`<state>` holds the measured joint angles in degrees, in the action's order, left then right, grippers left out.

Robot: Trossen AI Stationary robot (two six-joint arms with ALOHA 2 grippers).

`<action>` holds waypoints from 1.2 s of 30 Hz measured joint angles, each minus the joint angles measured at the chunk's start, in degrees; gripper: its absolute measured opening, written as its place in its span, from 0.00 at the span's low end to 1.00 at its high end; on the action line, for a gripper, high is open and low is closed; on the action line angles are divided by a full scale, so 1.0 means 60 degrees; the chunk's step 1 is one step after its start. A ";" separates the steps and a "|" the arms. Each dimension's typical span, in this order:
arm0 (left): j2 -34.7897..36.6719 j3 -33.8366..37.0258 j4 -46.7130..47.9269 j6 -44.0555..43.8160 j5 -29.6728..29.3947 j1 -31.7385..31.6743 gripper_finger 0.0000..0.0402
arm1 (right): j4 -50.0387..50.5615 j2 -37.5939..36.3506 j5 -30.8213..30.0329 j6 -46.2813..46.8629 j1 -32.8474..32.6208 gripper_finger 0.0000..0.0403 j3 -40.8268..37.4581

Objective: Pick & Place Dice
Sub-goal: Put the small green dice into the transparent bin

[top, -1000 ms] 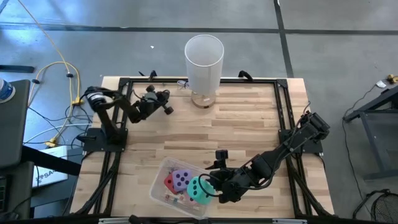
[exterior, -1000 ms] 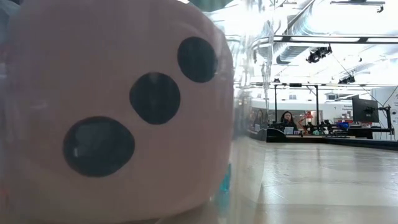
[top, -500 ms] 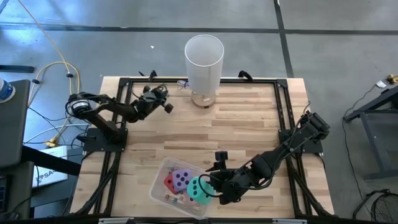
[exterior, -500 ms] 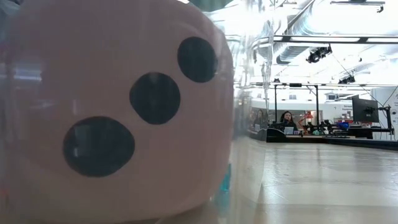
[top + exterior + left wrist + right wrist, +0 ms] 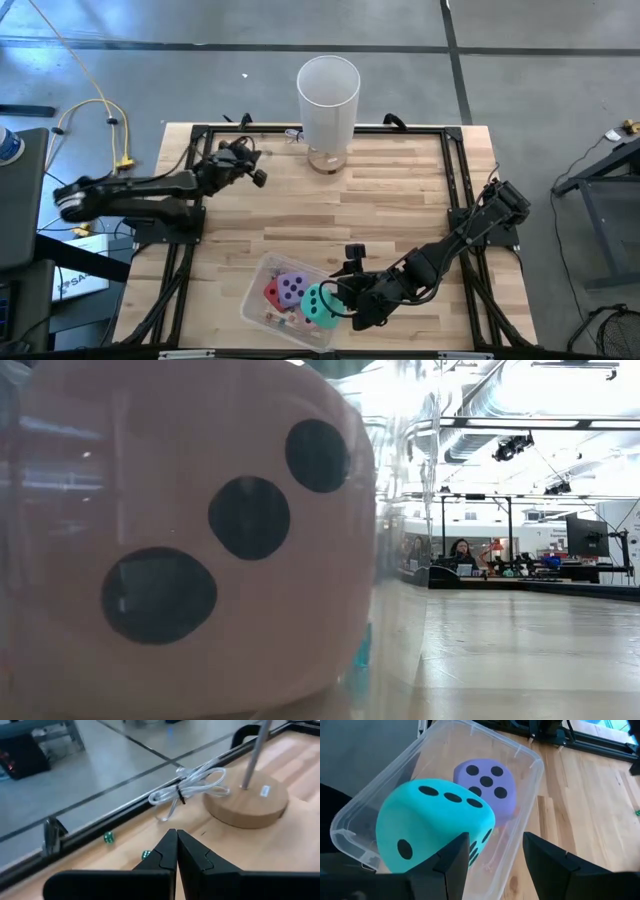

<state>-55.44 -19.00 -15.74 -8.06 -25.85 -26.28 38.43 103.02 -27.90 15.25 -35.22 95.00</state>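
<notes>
A clear plastic bin (image 5: 262,312) near the table's front edge holds the red die (image 5: 271,293), the purple die (image 5: 292,288) and the teal-green die (image 5: 320,306). In the right wrist view the teal die (image 5: 432,822) lies nearer than the purple die (image 5: 487,782). My right gripper (image 5: 340,293) (image 5: 492,852) is open, above the bin's right side next to the teal die. The pink die (image 5: 190,540) fills the low view behind a clear wall. My left gripper (image 5: 257,176) (image 5: 176,834) is shut and empty, over the table's far left. My right gripper has one finger (image 5: 455,857) standing at the teal die's lower corner (image 5: 477,845). I cannot tell whether it touches the die. The die rests in the bin.
A tall white cylinder (image 5: 328,98) stands on a round wooden base (image 5: 245,802) at the table's far middle, with a looped clear cable (image 5: 187,787) beside it. Two tiny green dice (image 5: 108,837) lie near the far rail. Black frame rails edge the table.
My left arm has lifted its gripper and stretched out toward the table's left side. Its shut gripper has gone a little toward the left edge. My right gripper and the dice have kept still.
</notes>
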 joint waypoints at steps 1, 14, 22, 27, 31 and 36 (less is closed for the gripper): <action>0.0370 -0.0103 0.0448 0.0085 0.0078 -0.0019 0.00 | -0.0052 0.0000 0.0000 0.0000 0.0000 0.44 0.0000; 0.1163 -0.1400 0.4641 -0.1442 0.2539 -0.0605 0.00 | -0.0391 0.0004 0.0258 0.0025 -0.0004 0.44 0.0000; 0.1159 -0.1404 0.4150 0.1362 0.2427 -0.1166 0.00 | -0.0775 0.0007 0.0767 0.0000 -0.0004 0.44 0.0000; 0.0992 -0.1404 0.3725 0.0895 0.2425 -0.1206 0.00 | -0.0892 0.0011 0.1145 0.0004 -0.0004 0.44 -0.0004; 0.0679 -0.1397 0.3725 0.2780 0.2454 -0.1231 0.00 | -0.1026 0.0095 0.1249 0.0000 -0.0029 0.44 -0.0004; 0.0161 -0.1400 0.3494 0.3521 0.2433 -0.1196 0.00 | -0.1040 0.0098 0.1249 0.0067 -0.0073 0.44 -0.0007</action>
<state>-54.48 -27.39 5.23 13.06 -11.25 -33.46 32.18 103.61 -20.40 15.65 -35.66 94.96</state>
